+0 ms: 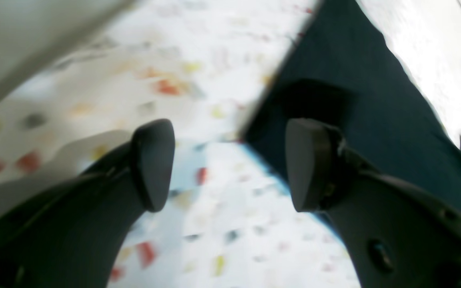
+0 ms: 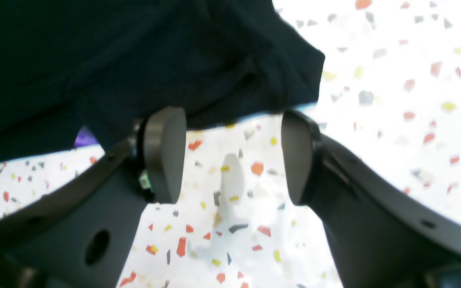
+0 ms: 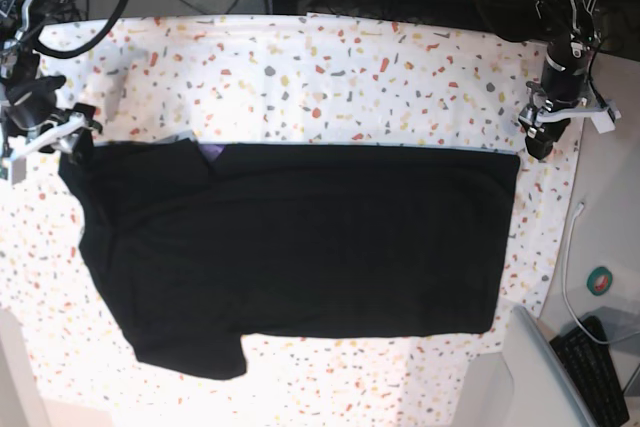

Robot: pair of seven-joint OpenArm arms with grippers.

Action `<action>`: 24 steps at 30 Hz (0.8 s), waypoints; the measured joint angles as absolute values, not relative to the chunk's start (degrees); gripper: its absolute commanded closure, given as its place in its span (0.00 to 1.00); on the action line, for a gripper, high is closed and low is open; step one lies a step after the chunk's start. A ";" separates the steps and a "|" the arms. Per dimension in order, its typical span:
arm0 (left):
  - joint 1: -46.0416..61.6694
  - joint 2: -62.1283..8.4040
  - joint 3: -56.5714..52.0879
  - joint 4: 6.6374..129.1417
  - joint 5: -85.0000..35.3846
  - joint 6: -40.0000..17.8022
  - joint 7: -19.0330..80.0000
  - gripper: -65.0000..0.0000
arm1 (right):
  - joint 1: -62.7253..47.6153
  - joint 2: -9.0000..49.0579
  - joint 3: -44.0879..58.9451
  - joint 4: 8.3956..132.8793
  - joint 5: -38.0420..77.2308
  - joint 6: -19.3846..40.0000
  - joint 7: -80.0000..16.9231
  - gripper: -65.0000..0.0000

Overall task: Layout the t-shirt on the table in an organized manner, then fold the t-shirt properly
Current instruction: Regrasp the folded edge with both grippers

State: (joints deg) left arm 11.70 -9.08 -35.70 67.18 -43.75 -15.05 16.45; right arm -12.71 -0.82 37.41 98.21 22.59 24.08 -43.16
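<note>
We judge the t-shirt (image 3: pixel 300 247) soft and limp on the table (image 3: pixel 350 77) — best pinched at corners. Both the left end effector (image 1: pixel 230 164) and the right end effector (image 2: pixel 232 156) stand wide, holding nothing.

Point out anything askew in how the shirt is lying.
The t-shirt lies folded in half, top edge straight. Its left end in the base view is ragged: the sleeve juts below the bottom edge, and a purple patch peeks out near the neck.

A black t-shirt (image 3: pixel 300 247) lies spread flat across the speckled table (image 3: pixel 350 77). One gripper (image 3: pixel 537 142) hangs at its far right corner, another (image 3: pixel 75 139) at its far left corner.
</note>
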 measured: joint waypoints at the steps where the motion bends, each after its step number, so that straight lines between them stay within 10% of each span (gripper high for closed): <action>1: 11.03 -9.19 -35.27 65.28 -43.59 -14.94 16.21 0.36 | -13.08 -1.30 38.76 98.19 25.56 24.05 -42.92 0.45; 13: 1.50 -9.13 -34.35 53.04 -44.23 -22.55 15.11 0.36 | -15.59 -1.19 44.53 92.49 37.26 23.92 -43.05 0.45; 20: -0.51 -9.39 -34.33 48.42 -44.36 -22.52 14.83 0.97 | -11.66 -1.13 47.05 82.96 37.04 23.97 -41.36 0.45; 24: -0.82 -9.39 -34.30 48.03 -44.01 -22.48 14.79 1.00 | -6.90 1.32 48.21 74.85 37.32 23.92 -40.10 0.45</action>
State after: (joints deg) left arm -0.82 -9.39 -34.30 48.03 -44.01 -22.48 14.79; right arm -6.90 1.32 48.21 74.85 37.32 23.92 -40.10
